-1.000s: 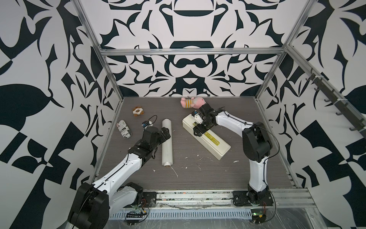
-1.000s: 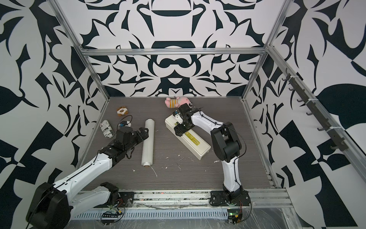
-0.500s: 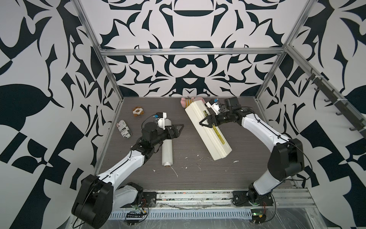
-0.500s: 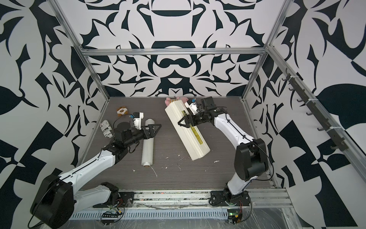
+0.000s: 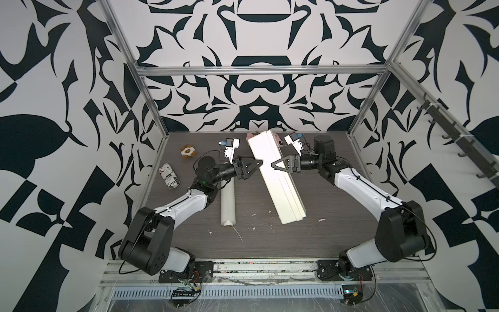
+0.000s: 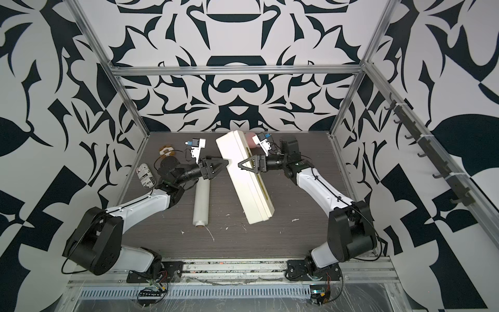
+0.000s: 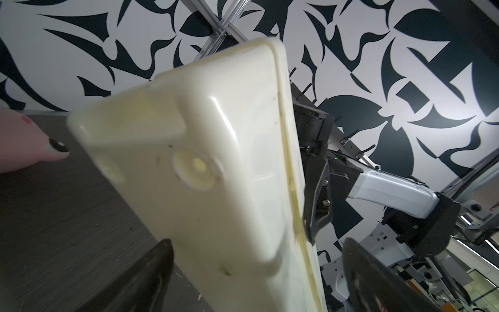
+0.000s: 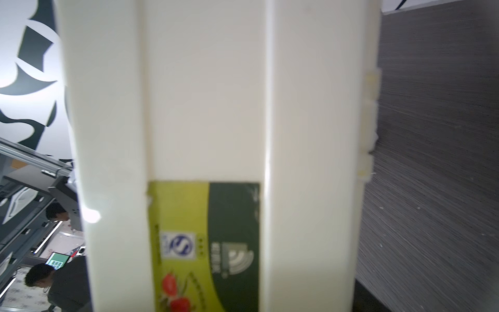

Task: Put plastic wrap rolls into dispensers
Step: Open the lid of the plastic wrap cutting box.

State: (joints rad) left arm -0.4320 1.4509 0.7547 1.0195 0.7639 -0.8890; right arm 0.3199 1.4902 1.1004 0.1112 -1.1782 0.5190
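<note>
The dispenser (image 5: 278, 186) stands tilted at the centre of both top views, its upper end raised off the table (image 5: 189, 237). The right gripper (image 5: 273, 164) clamps it across its width near that end. The left gripper (image 5: 258, 165) gapes wide just beside its left edge, holding nothing. The plastic wrap roll (image 5: 228, 202) lies flat, left of centre.

Dark table (image 5: 337, 224) carries wrap roll (image 5: 228, 205), newsprint cylinder (image 5: 169, 177).
</note>
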